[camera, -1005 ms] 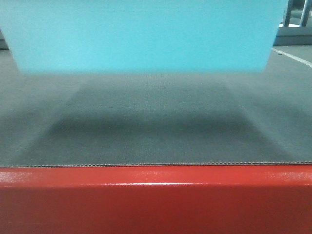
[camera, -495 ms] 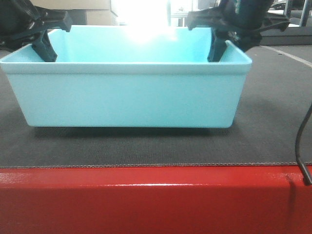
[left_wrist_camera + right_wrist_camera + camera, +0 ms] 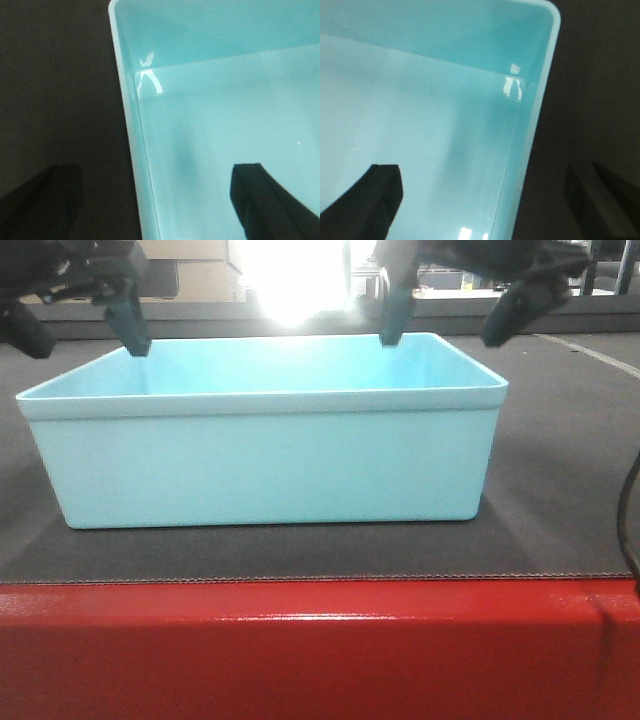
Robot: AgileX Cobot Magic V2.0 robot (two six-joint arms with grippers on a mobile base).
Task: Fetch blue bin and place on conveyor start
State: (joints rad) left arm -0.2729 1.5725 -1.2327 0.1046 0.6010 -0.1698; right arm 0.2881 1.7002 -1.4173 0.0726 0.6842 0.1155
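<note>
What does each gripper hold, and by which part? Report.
Nothing. The left gripper and right gripper are open, astride the side walls of the pale turquoise rectangular plastic bin, not touching them.

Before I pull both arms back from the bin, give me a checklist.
1. Pale turquoise rectangular plastic bin sits flat on the dark grey conveyor belt: ok.
2. Bin fully behind the glossy red metal frame: ok.
3. Left tool open, straddling the bin wall, not touching: ok.
4. Right tool open, straddling the opposite wall, not touching: ok.
5. Tool tips raised above the rim: cannot tell.
6. Black cable at right free of snags: cannot tell.
</note>
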